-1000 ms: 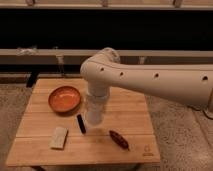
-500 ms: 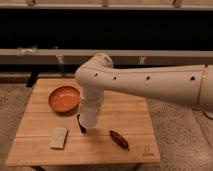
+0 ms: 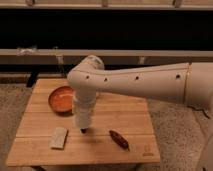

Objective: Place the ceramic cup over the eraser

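My arm reaches down over the wooden table (image 3: 125,120). Its white lower end stands upright at the table's left middle, with the gripper (image 3: 83,125) well above the boards. The lowest white tapered part looks like the ceramic cup (image 3: 84,119), carried at the arm's end; I cannot separate it from the wrist. A small dark tip (image 3: 83,131) shows right under it, which is the near end of the black eraser. The rest of the eraser is hidden behind the cup and arm.
An orange-red bowl (image 3: 61,99) sits at the table's back left, close to the arm. A pale beige flat block (image 3: 59,137) lies front left. A reddish-brown pointed object (image 3: 119,139) lies front right. A dark wall with a ledge runs behind.
The arm's lower end has shifted left and slightly toward the front, and now covers most of the eraser, which showed beside it before.
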